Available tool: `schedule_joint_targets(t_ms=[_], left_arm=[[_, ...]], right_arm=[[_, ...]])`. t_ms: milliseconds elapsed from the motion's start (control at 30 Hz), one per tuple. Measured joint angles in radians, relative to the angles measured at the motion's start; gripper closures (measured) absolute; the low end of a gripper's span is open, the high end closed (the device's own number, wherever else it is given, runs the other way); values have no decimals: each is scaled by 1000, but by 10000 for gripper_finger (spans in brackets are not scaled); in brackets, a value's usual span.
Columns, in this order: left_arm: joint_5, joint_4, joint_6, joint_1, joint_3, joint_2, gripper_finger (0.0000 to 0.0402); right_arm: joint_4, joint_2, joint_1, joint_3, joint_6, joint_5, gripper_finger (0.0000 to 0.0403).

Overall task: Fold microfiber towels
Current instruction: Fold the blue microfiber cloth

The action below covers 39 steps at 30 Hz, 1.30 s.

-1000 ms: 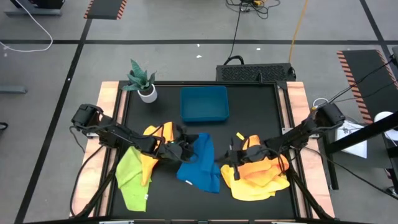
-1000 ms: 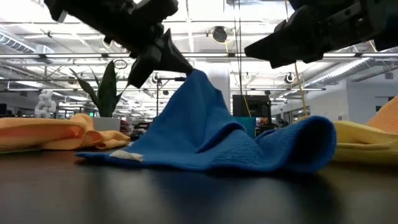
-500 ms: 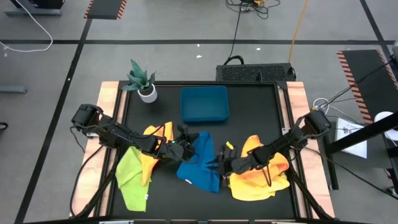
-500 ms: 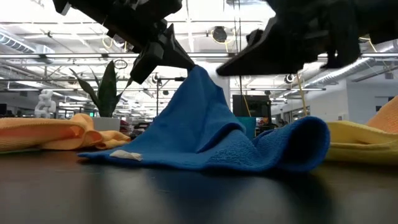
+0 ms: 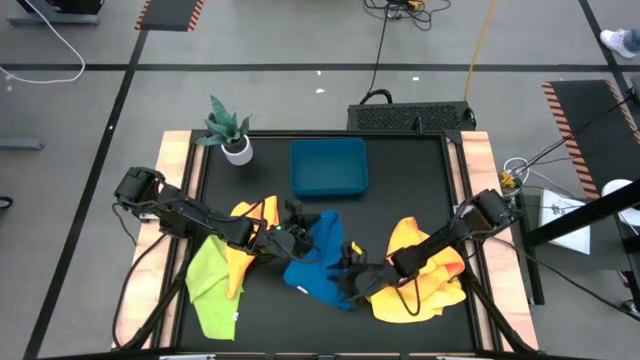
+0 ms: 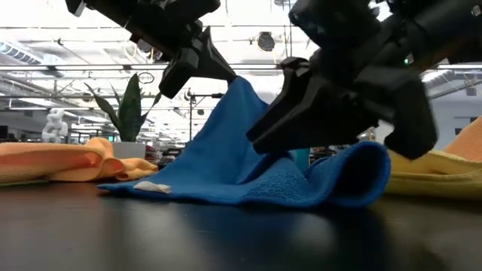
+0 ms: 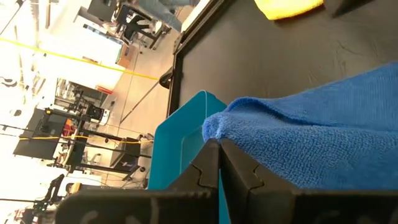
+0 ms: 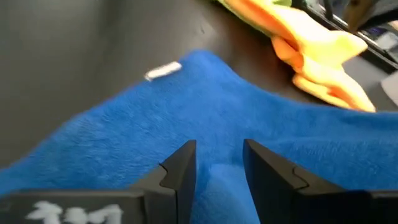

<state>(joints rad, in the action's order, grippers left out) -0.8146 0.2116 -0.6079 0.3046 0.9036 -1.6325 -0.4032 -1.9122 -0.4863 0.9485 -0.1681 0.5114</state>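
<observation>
The soft blue microfiber towel [image 5: 318,260] lies rumpled near the middle of the black table [image 5: 400,190], between the orange and lime green cloths [image 5: 225,265] on one side and the yellow and orange heap of cloths [image 5: 425,285] on the other, with the rigid blue rectangular tray [image 5: 328,166] beyond it. One corner is drawn up into a peak, pinched in the left gripper [image 6: 218,73], whose fingers are clamped tight on the fabric's edge. The right gripper [image 8: 214,165] hangs low over the towel's near fold with its fingers partly spread and nothing between them; the blue pile lies directly under the gap, very close, though I cannot tell if the tips touch it. The risk, as I judge it, is that the right fingers close on a bunched double layer rather than a single corner, so the fold comes out crooked; or that a pull tugs the thin pinch out of the left grip. The neighbouring yellow cloth could also snag.
</observation>
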Motion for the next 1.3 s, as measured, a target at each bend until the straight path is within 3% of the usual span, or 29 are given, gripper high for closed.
schedule_joint_targets(t_ms=[167,433,767,1033,1300], left_arm=[[0,-8,6,0,0,0,393],[0,-10,13,0,0,0,393],[0,-32,26,0,0,0,390],[0,-30,28,0,0,-1,392],[0,-32,35,0,0,-1,395]], right_arm=[[134,-2,-2,38,17,94,278],[234,-3,-5,43,83,90,277],[207,13,-47,43,66,82,277],[258,12,-2,43,110,89,278],[295,12,18,42,125,90,331]])
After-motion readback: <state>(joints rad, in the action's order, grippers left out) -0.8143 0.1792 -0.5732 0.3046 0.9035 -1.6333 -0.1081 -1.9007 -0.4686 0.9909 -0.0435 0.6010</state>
